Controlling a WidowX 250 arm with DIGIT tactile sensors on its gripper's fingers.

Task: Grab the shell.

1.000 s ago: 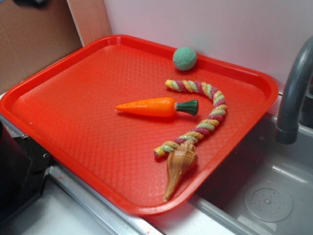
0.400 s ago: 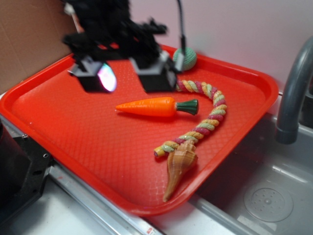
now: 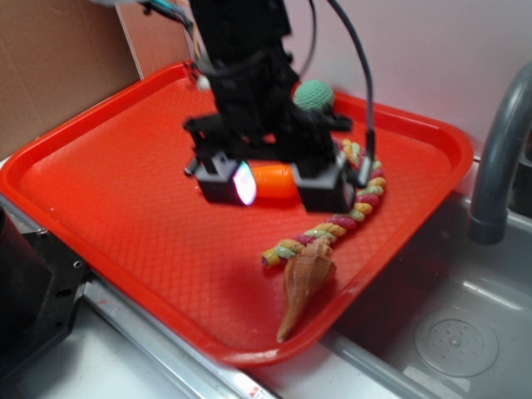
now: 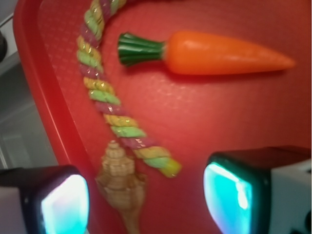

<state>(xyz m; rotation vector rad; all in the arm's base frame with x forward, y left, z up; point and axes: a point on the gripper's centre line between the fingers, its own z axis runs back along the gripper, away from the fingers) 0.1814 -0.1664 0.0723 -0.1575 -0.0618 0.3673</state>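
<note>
Behind the red tray (image 3: 100, 191) we note a pale wall, a brown cardboard panel at the left and a grey faucet (image 3: 499, 158) over a metal sink (image 3: 449, 332) at the right. Serving as the surface, the tray has a textured floor and a raised rim.

We find the black arm reaching down from the top of the exterior view, its pincer (image 3: 278, 184) pointed at the tray floor and hanging over the orange carrot (image 3: 273, 179), whose middle shows between the two fingers. The jaws stand wide apart and hold nothing; the wrist view shows both finger pads (image 4: 229, 197) glowing pale cyan, with the shell and the rope's end showing between them.

We locate the shell (image 3: 303, 287) at the near right corner of the tray, wide ridged end touching the end of the braided rope (image 3: 332, 229), thin point aimed at the near rim. It lies apart from the pincer, nearer the camera. In the wrist view it sits low, beside the left finger.

A green ball (image 3: 314, 95) rests at the far rim, behind the arm.

We read no labels or writing anywhere.
</note>
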